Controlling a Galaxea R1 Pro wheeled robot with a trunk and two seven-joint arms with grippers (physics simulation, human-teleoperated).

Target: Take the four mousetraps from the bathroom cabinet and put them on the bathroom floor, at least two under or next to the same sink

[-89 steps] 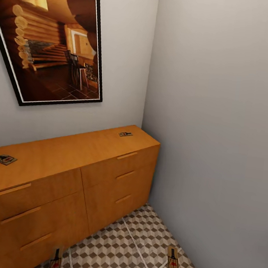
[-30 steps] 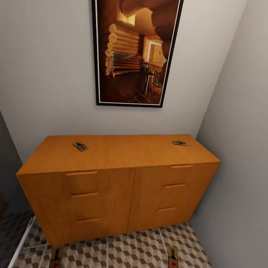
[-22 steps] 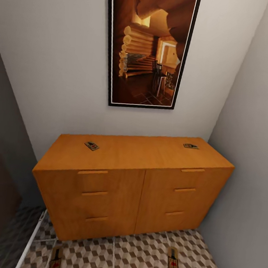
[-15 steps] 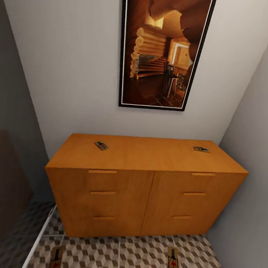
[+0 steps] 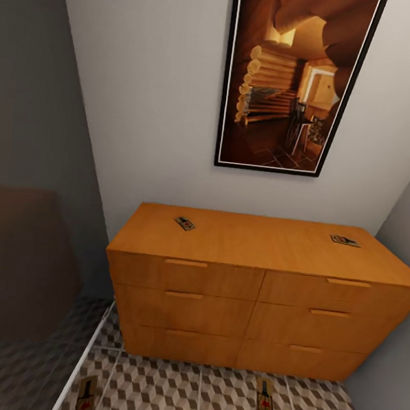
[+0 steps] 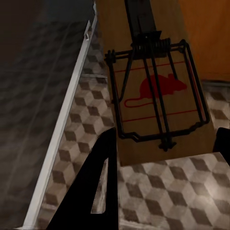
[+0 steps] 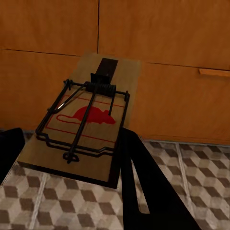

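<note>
The orange-brown cabinet (image 5: 252, 298) stands against the wall, its drawers closed. Two mousetraps lie on its top, one near the left end (image 5: 185, 223) and one near the right end (image 5: 344, 240). My left gripper (image 6: 167, 143) is shut on a third mousetrap (image 6: 153, 91), seen low over the cube-patterned bathroom floor (image 5: 197, 400) as a small slab (image 5: 86, 394). My right gripper (image 7: 72, 148) is shut on a fourth mousetrap (image 7: 86, 120), which hangs in front of the cabinet's base (image 5: 265, 397). The sink is out of view.
A large framed picture (image 5: 293, 82) hangs above the cabinet. A white floor strip (image 5: 85, 356) runs along the left, with a dark brown block (image 5: 16, 261) and darker floor beyond it. A grey wall closes the right side (image 5: 398, 351).
The whole view has swung, so the cabinet and picture now sit further right and a dark area shows at the left. Both grippers hold their mousetraps as before.
</note>
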